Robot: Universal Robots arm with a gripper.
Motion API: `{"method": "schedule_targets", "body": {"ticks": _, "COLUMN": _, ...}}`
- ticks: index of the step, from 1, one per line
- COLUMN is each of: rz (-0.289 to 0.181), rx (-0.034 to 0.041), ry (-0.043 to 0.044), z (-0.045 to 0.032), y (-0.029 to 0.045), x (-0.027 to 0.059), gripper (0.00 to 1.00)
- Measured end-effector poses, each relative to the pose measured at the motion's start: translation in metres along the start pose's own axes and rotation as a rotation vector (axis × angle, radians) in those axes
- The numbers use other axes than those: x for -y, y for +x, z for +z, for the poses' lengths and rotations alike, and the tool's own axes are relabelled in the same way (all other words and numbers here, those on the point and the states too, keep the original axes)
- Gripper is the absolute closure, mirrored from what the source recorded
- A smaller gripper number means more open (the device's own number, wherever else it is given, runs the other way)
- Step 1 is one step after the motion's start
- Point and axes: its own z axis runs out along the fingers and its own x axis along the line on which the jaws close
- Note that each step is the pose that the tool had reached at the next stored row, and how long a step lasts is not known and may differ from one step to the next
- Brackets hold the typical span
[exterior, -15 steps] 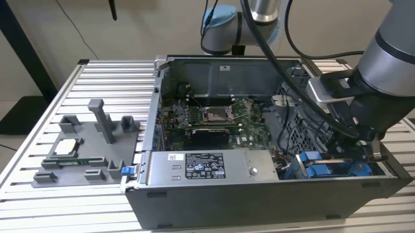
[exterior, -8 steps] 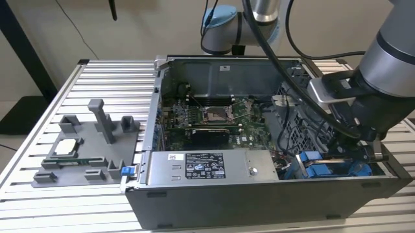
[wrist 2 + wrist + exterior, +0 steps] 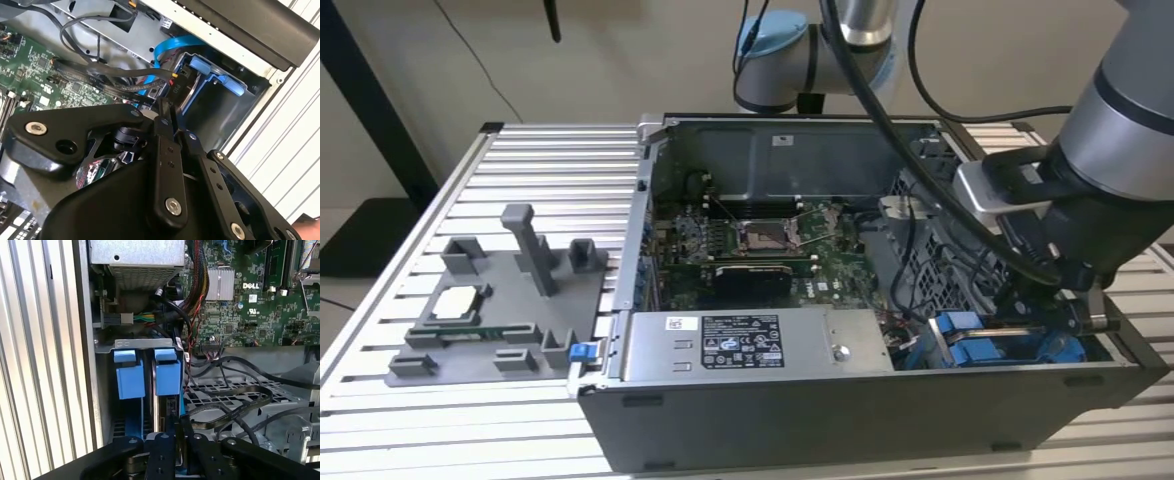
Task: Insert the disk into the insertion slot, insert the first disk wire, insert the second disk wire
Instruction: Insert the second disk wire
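Observation:
The disk (image 3: 167,377), in its bright blue carrier, stands seated in the insertion slot (image 3: 145,344) of the grey drive cage, beside another blue-ended carrier (image 3: 131,380). In the exterior view the blue carriers (image 3: 987,345) sit at the case's front corner on the exterior view's right. My gripper (image 3: 175,426) reaches down into that corner (image 3: 1034,322), its fingers pressed together at the disk's connector end. In the second wrist view the gripper (image 3: 166,111) pinches the end of a black disk wire (image 3: 115,80) beside the disk's blue frame (image 3: 215,72). A blue flat wire (image 3: 170,47) loops above the cage.
The open computer case (image 3: 854,420) lies on a slatted aluminium table (image 3: 547,160). Inside are the motherboard (image 3: 747,240), a boxed power supply (image 3: 747,345) and loose black cables (image 3: 235,390). A grey fixture (image 3: 494,300) with small parts stands on the exterior view's left.

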Motion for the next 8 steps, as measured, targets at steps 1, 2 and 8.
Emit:
{"method": "schedule_targets", "body": {"ticks": 1, "rz": 0.000, "rx": -0.0001, "ry": 0.0005, "z": 0.0001, "y": 0.0000, "x": 0.0001, "gripper": 1.00}}
{"method": "schedule_targets", "body": {"ticks": 2, "rz": 0.000, "rx": -0.0001, "ry": 0.0010, "z": 0.0004, "y": 0.0000, "x": 0.0001, "gripper": 1.00}}
{"method": "schedule_targets", "body": {"ticks": 8, "rz": -0.001, "rx": -0.0004, "ry": 0.0048, "z": 0.0057, "y": 0.0007, "x": -0.0007, "gripper": 1.00}}
